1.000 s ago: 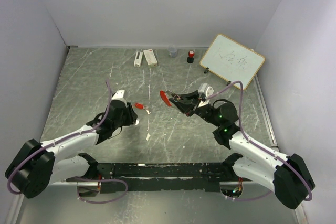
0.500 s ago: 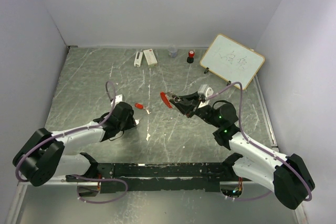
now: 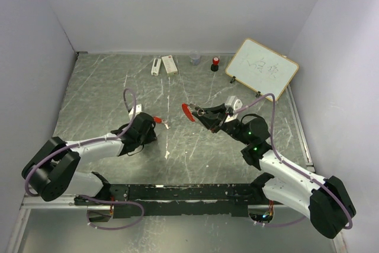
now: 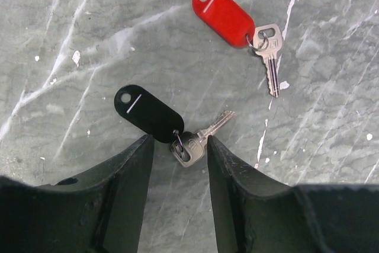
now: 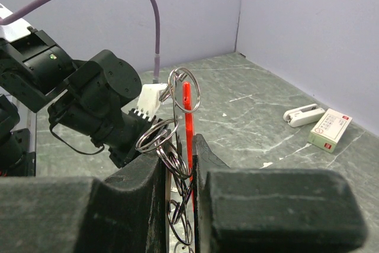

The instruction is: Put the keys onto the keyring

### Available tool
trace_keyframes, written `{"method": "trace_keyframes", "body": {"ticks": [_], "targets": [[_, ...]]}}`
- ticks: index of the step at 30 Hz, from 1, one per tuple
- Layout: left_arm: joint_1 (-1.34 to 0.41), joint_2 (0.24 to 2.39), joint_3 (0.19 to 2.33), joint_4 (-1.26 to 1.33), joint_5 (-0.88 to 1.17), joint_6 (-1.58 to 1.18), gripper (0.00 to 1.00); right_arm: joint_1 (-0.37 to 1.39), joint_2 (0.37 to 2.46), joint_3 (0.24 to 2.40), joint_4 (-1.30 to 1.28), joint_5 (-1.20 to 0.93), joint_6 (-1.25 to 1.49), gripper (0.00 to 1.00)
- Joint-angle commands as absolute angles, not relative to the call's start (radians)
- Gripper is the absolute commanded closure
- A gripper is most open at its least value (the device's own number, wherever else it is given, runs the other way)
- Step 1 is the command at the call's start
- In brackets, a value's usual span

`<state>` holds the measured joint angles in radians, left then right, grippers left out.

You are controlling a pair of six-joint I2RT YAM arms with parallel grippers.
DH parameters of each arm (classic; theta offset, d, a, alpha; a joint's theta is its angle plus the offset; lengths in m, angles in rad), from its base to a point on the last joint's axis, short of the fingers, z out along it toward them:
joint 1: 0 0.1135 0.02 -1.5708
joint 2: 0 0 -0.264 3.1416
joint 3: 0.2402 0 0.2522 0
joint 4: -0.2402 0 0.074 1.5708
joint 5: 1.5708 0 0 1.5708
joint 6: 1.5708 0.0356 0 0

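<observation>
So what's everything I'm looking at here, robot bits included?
black-tagged key: one, silver, on table, by left gripper
red-tagged key: one, silver, just beyond it
keyring: one, silver, red fob, in right gripper
whiteboard: one, white, back right
small box: one, white with red label, back edge
white device: one, beside the box
clear container: one, back edge
capped cylinder: one, black, red cap, back edge
table: one, grey marbled
left gripper: one, black, open
right gripper: one, black, shut on keyring
</observation>
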<state>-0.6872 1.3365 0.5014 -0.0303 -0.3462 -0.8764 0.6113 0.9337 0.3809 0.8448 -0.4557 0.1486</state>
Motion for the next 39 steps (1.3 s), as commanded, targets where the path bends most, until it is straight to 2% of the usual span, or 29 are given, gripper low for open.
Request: {"method": "trace_keyframes", "body": {"ticks": [1, 16, 30, 39], "targets": [[-0.695, 1.370, 0.527, -0.015, -0.386, -0.863, 0.47, 0.605, 0.919, 0.371, 0.870, -0.445, 0.137, 1.00], [-0.695, 1.432, 0.544, 0.069, -0.340, -0.784, 0.48, 0.602, 0.915, 0.373, 0.862, -0.446, 0.136, 1.00], [-0.695, 1.304, 0.532, -0.020, -0.426, -0.745, 0.48, 0.600, 0.919, 0.371, 0.868, -0.452, 0.138, 1.00], [-0.697, 1.288, 0.506, -0.009, -0.382, -0.728, 0.50, 0.599, 0.924, 0.371, 0.869, -0.454, 0.141, 1.00]]}}
